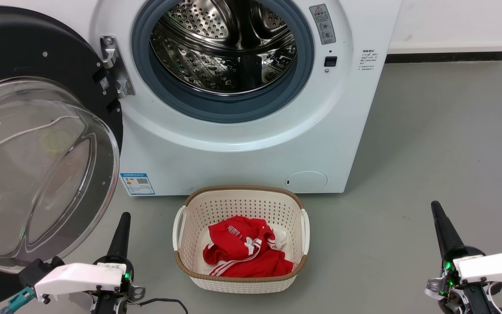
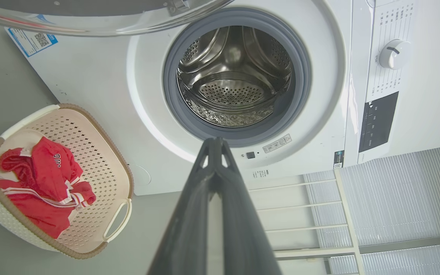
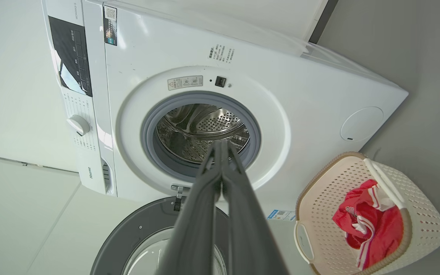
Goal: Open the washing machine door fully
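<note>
Grey floor runs up to a white wall, and one white washing machine (image 1: 242, 161) stands against it. One washing machine door (image 1: 37, 152), a round black disc with a bulging clear glass bowl, hangs from a single metal hinge (image 1: 113, 65) on the machine's left side. It is swung well away from the opening, with the glass bowl facing outward toward the camera. The round opening is fully uncovered, showing one steel drum (image 1: 222, 48) ringed by one grey rubber seal (image 1: 225, 109). One small round white flap (image 1: 306, 181) sits low on the machine's front at the right. One control dial (image 2: 394, 53) shows in the left wrist view.

One cream perforated basket (image 1: 242, 189) with a brown rim stands on the floor just in front of the machine. It holds one bundle of red clothing with white stripes (image 1: 244, 253).

Two grippers are in view. The left gripper (image 1: 125, 216) sits at the lower left with its dark fingers pointing up, just beside the door's lower rim, and a strip of floor shows between them. Its fingers are pressed together and hold nothing; in its own wrist view (image 2: 215, 140) they point at the drum opening. The right gripper (image 1: 435, 206) sits at the lower right over bare floor, well apart from the machine and basket. Its fingers also point up, closed together and empty, and its wrist view (image 3: 220, 143) shows them aimed at the drum, with the door (image 3: 147, 229) below.
</note>
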Tool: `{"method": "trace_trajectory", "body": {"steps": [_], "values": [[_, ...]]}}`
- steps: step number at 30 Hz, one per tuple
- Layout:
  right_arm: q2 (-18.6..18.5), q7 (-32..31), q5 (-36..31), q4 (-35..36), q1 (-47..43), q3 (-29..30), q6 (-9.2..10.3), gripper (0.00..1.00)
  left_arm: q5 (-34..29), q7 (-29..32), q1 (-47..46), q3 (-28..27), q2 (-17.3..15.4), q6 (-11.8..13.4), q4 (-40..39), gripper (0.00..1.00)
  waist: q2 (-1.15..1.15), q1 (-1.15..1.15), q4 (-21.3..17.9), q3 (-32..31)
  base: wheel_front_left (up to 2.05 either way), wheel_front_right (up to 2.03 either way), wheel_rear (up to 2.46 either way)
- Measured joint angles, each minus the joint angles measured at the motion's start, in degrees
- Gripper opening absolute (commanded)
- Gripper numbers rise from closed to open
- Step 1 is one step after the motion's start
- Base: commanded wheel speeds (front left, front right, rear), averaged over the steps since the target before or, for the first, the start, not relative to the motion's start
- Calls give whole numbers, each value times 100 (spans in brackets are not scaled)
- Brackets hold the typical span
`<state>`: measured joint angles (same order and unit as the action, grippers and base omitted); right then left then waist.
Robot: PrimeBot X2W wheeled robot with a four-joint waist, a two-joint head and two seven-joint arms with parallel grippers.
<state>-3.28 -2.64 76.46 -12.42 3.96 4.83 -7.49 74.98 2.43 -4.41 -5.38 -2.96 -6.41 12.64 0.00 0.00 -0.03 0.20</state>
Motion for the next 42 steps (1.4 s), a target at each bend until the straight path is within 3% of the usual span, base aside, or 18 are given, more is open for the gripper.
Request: {"method": "trace_trajectory", "body": {"steps": [42], "values": [[2, -348, 1631, -162, 194, 118, 0, 0, 1738, 413, -153, -114, 5, -99, 146, 0, 0, 0, 3, -2, 0, 0, 0]]}}
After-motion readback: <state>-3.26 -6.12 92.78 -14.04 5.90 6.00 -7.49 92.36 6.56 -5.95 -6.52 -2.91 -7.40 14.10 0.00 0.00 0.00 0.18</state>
